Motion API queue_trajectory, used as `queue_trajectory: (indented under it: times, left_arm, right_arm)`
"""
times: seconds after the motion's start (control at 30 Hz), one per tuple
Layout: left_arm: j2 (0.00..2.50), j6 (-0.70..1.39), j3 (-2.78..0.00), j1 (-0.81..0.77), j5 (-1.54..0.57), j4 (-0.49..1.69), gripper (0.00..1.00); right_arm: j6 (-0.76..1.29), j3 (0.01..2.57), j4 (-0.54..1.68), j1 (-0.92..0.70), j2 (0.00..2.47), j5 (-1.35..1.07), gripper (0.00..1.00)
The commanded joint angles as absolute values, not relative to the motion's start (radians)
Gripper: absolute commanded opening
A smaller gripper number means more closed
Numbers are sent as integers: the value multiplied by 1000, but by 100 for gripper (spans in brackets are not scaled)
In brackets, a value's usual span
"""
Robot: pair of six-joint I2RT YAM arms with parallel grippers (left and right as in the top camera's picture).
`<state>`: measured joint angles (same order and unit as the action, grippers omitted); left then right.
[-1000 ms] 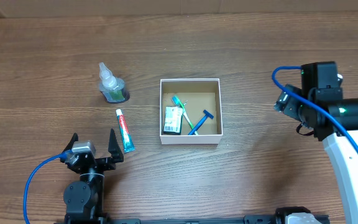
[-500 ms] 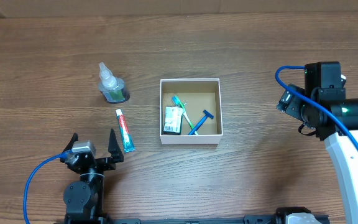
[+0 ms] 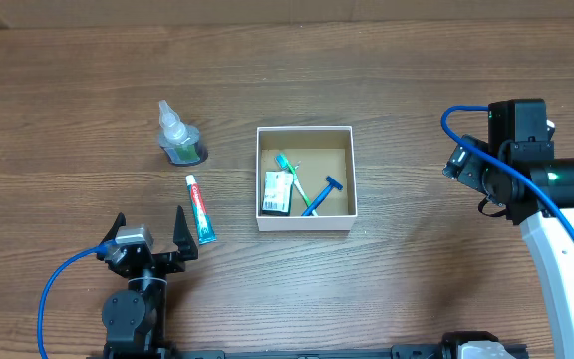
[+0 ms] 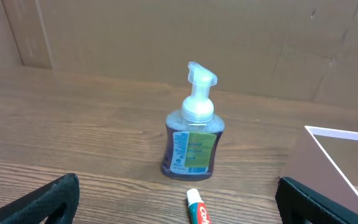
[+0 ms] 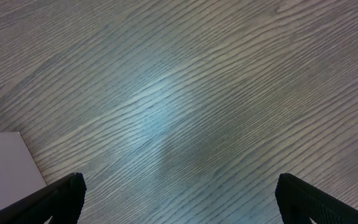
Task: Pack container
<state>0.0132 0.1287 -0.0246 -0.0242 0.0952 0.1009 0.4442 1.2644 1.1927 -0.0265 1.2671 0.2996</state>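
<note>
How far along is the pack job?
Done: a toothbrush, a razor and a small dark packet lie in the container. In hand: nothing; the left tool and right tool are both open and empty. Left: the toothpaste tube and bottle sit on the table, left of the container.
</note>
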Motion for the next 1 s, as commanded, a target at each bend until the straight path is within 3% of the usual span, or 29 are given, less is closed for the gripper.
queue_trajectory:
  times: [0.0,0.73,0.97]
  left_arm:
    - [4,138,-20,-20,104,97,100]
    - [4,139,-20,-20,104,92,100]
    - [4,166,-20,-20,-291,81,100]
  right_arm:
    - [446,1270,1188,-23,1260,313,100]
    - [446,1270,1188,-23,1259,313,100]
    - [446,1270,1188,-23,1259,313,100]
